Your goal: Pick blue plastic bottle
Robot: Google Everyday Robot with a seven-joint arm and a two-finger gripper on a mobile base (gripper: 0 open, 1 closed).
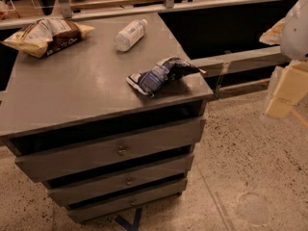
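Atop the grey drawer cabinet (72, 90) lies the clear blue plastic bottle (130, 35); the pale yellow gripper (284, 93), well apart, jaws open, should grasp across the bottle's middle.

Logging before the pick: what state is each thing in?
blue plastic bottle: capped, lying on its side.
blue snack bag: crumpled, at the front right edge.
chip bag: lying at the back left corner.
drawers: all three look closed.
gripper: right of the cabinet, touching nothing.

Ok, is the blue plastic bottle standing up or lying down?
Lying down: the blue plastic bottle rests on its side on the cabinet top, cap toward the back. The gripper is far right, apart from it.
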